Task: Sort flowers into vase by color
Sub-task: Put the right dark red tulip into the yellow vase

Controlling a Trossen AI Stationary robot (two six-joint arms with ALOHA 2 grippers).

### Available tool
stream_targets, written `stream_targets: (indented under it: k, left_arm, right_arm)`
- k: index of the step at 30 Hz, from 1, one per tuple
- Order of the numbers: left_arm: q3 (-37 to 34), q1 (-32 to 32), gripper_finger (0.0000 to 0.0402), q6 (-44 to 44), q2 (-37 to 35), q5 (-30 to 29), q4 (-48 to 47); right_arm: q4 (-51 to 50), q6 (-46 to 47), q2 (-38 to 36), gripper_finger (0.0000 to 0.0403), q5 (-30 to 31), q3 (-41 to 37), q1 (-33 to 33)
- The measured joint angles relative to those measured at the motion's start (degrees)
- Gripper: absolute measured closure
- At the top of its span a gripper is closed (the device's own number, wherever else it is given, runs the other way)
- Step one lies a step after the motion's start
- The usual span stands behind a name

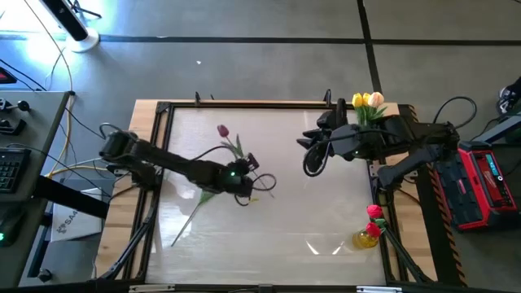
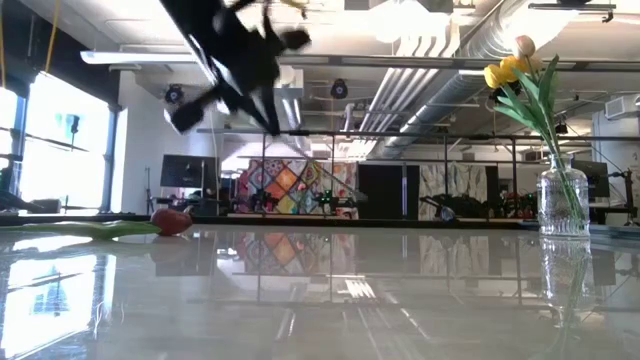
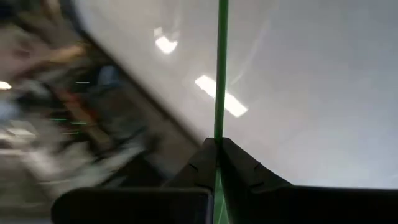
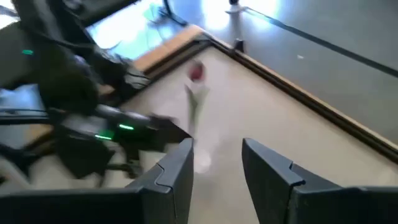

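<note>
A tulip with a dark pink head [image 1: 222, 130] and a long green stem [image 1: 189, 221] is held slanting above the table's middle. My left gripper [image 1: 242, 182] is over its stem and shut on it. In the low view another tulip's head [image 2: 172, 220] shows at table level. My right gripper [image 1: 312, 160] is open and empty, right of centre, and looks toward the tulip [image 4: 196, 73]. A glass vase [image 2: 563, 200] at the far right corner holds yellow and peach tulips [image 1: 368, 102]. A second vase [image 1: 366, 238] at the near right holds red tulips [image 1: 374, 213]. My left gripper pinches the tulip's thin green stem [image 3: 219, 134] between its two shut fingers, about midway along the stem below the leaves. The stem runs straight on past the fingertips. The flower is lifted clear of the table.
A raised wooden and black frame [image 1: 163, 110] runs around the glossy table top. A red box [image 1: 484, 183] and cables sit off the right edge, a desk with a keyboard [image 1: 8, 167] off the left. Open table lies between the tulip and the two vases.
</note>
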Motion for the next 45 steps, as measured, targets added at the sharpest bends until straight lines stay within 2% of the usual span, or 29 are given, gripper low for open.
stream_targets:
  k: [5, 7, 9, 12, 14, 17, 20, 23, 29, 35, 45]
  left_arm:
    - [-0.08, -1.50, 0.0401, 16.62, -5.72, -13.91, 8.79]
    - [-0.04, -1.52, 0.0401, 22.39, -8.13, -15.94, 14.74]
    - [-0.06, -2.12, 0.0401, 30.61, -10.28, -15.16, 20.40]
    - [-0.06, -2.78, 0.0401, 42.61, -14.14, -9.42, 30.28]
    - [0.56, -3.06, 0.0401, 47.34, -15.99, -5.64, 35.39]
    - [2.86, -3.10, 0.0401, 52.45, -16.92, -2.19, 35.65]
    - [5.48, -3.10, 0.0401, 57.73, -17.42, -1.39, 35.53]
    - [6.59, -3.11, 0.0401, 65.29, -17.42, -0.21, 40.27]
    - [6.98, -2.79, 0.0401, 72.91, -17.33, 5.80, 48.27]
    - [6.93, -1.53, 0.0401, 81.48, -17.31, 19.87, 51.06]
    - [7.13, 2.91, 0.0401, 87.35, -17.31, 44.33, 53.80]
  right_arm:
    - [-4.52, 0.73, 0.09, 0.0277, -0.41, 0.00, 0.00]
    - [-4.66, 0.73, 0.11, 0.0277, -1.74, 0.00, -0.01]
    - [-3.90, 0.21, 0.11, 0.0277, -3.37, 0.00, -0.01]
    - [-2.21, -0.51, 0.11, 0.0277, -5.84, 0.00, 0.05]
    - [-1.91, -1.33, 0.12, 0.0277, -8.20, 0.00, 0.05]
    - [-1.88, -0.50, 0.13, 0.0277, -11.93, 0.00, 0.05]
    - [-0.23, -0.35, 0.13, 0.0277, -14.62, 0.00, 0.05]
    - [3.49, -0.39, 0.13, 0.0277, -16.74, 0.00, 0.05]
    - [10.46, -3.42, 0.13, 0.0277, -18.09, 0.00, -0.26]
    - [17.25, -4.37, 0.11, 0.0277, -20.72, 0.00, -0.69]
    - [22.56, -1.77, 0.59, 0.0277, -23.46, 0.00, -0.29]
